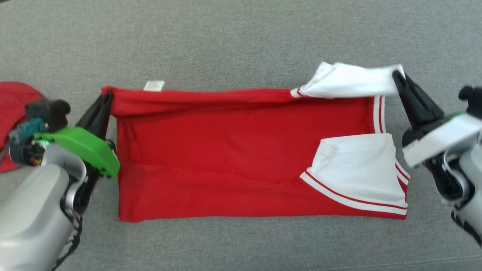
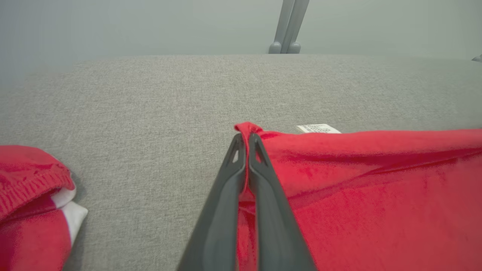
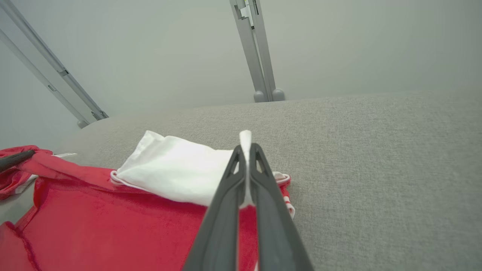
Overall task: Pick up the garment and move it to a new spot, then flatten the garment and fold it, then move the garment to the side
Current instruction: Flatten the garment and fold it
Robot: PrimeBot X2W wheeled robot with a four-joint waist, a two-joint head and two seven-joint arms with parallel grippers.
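Note:
The garment [image 1: 233, 150] is a red shirt with white sleeves trimmed in red and white, spread across the grey cushion. Its far long edge is raised off the surface between my two grippers. My left gripper [image 1: 106, 98] is shut on the far left red corner [image 2: 246, 130]. My right gripper [image 1: 397, 77] is shut on the white sleeve [image 1: 350, 81] at the far right, and white fabric [image 3: 245, 140] shows pinched between its fingertips. The other white sleeve [image 1: 357, 169] lies flat on the near right part. A white label [image 1: 153, 85] sticks out near the left corner.
A second red cloth with white trim [image 1: 13, 113] lies at the far left, also in the left wrist view [image 2: 30, 203]. Grey metal frame legs [image 3: 260, 56] stand beyond the cushion's far edge [image 2: 241, 56]. Bare grey cushion surrounds the garment.

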